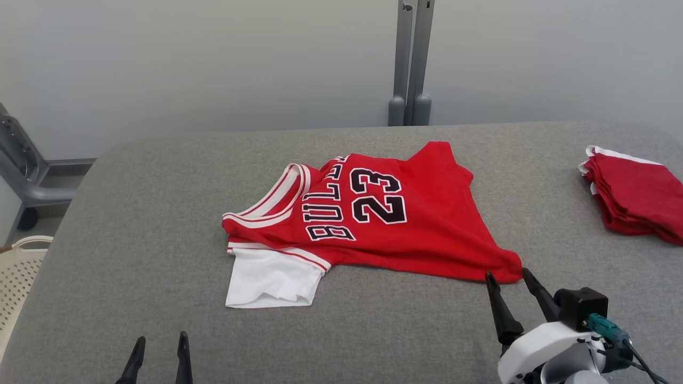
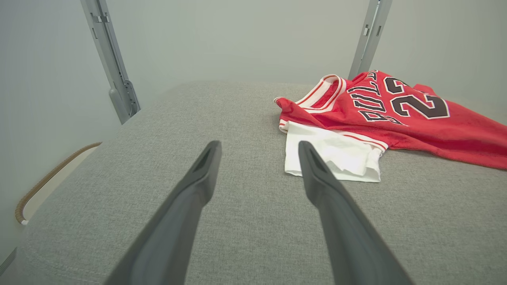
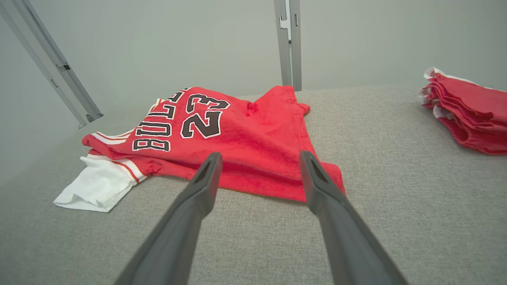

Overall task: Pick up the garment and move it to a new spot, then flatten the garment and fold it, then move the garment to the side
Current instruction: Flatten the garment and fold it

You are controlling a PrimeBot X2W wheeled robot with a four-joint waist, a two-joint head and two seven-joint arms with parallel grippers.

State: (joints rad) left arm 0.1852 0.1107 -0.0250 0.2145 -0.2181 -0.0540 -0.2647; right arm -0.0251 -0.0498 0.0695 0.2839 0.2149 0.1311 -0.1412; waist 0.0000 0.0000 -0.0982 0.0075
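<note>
Garment: red number-23 jersey, lies rumpled at centre frame on grey bench. Right claw: lower right, wide, empty, tips just beside the jersey's near corner. Left claw: bottom left, parted, empty, well apart from it; folded red stack at right edge.

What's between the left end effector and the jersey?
Nothing but bare grey tabletop: the left end effector sits open, apart from the jersey, as the head view shows.

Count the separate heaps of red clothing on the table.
2: the jersey spread at the table's middle, and a folded red stack at its right edge. The stack has several layers, so more garments may be hidden there.
</note>
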